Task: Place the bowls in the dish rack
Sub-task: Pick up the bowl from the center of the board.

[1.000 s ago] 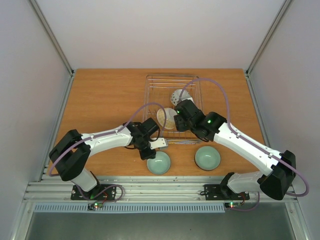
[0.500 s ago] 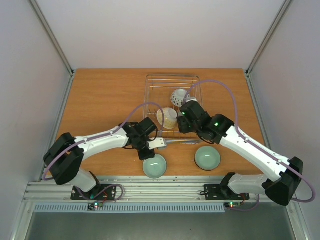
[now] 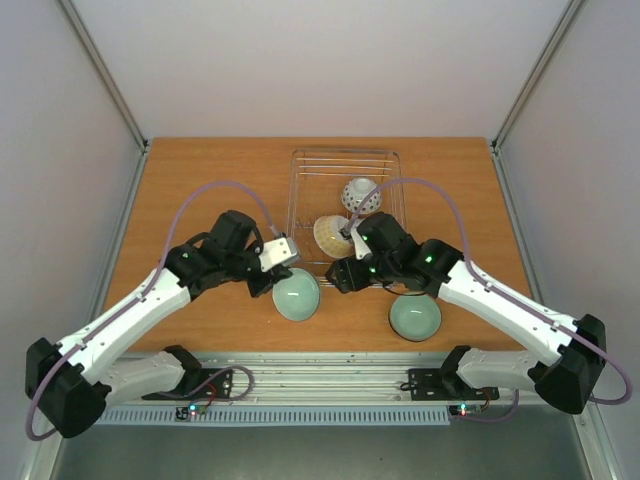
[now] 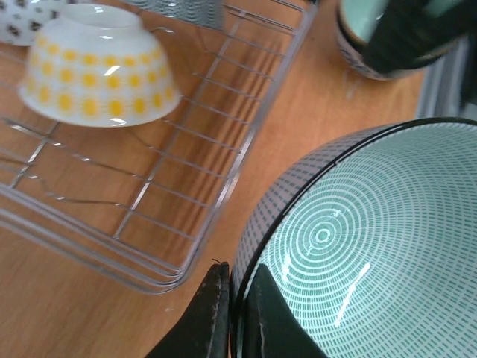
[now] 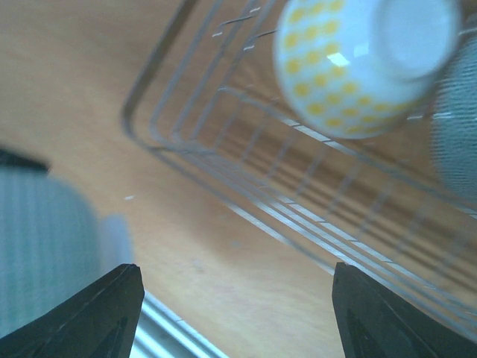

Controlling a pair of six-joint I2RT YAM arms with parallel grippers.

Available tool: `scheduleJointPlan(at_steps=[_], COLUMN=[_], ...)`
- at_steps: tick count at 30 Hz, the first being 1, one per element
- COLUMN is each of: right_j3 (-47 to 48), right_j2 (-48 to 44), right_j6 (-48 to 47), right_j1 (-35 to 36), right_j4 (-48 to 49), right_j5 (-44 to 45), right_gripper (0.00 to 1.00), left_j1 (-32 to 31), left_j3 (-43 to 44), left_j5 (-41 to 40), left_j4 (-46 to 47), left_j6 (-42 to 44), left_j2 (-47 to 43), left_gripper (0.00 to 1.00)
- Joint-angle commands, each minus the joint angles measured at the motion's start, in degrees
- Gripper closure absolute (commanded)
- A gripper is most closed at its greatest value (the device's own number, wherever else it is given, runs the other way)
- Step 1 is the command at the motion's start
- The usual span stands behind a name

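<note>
Figure: the loading step, seen from above and from both wrists. The left fingers (image 3: 272, 282) are pressed together on the rim of a pale green bowl (image 3: 297, 294), one finger inside the wall and one outside; the bowl hangs tilted over the desk (image 3: 200, 180), just beside the near left corner of the dish rack (image 3: 385, 170) and not yet over it. The right fingers (image 3: 338, 273) stand spread and hold nothing; they hover at the rack's near edge, close to the held bowl. Inside the rack sit a yellow-dotted bowl (image 3: 331, 236) and, farther back, a white bowl with dark dots (image 3: 360, 195); a second green bowl (image 3: 414, 317) rests on the desk by the right arm. To do the step well, in my judgement, the held bowl should rise above the wire side before it crosses, since a low path would likely catch the rack's edge; it should head for the bare wires beside the yellow-dotted bowl, keeping apart from the right fingers; the pinch takes only a thin strip of glazed rim, so the carry wants to be slow and steady; the fingers should part only once the wires bear the bowl.
</note>
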Motion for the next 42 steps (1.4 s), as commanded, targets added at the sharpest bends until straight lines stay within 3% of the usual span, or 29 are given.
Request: scheduleJointPlan(at_steps=[1, 9, 15, 27, 38, 42], right_j3=[-2.3, -6.0, -8.1, -11.3, -13.0, -13.4], right_j2=[1.6, 1.6, 1.6, 1.2, 2.0, 1.7], right_j6=[4.8, 9.0, 10.2, 11.3, 14.5, 15.1], right_j1=[0.5, 0.7, 0.9, 1.6, 2.4, 3.0], right_j4=[11.8, 24.6, 27.6, 32.4, 39.2, 40.0], right_j5=[-13.8, -21.8, -22.0, -18.8, -18.6, -18.7], right_gripper=[0.26, 0.2, 0.18, 0.16, 0.16, 0.23], left_j1=[3.3, 9.2, 13.3, 15.7, 15.8, 15.8], left_j3=[-1.1, -1.0, 1.3, 6.6, 5.4, 4.8], left_j5=[0.4, 5.5, 14.4, 25.3, 26.1, 24.3], left_j4=[6.0, 6.4, 3.2, 0.3, 4.1, 5.7], left_j6=[-2.9, -4.3, -3.9, -1.8, -4.1, -4.6], left_j2=[-1.4, 0.4, 2.0, 4.2, 4.1, 3.8], left_gripper=[1.0, 1.0, 0.99, 0.99, 1.0, 1.0])
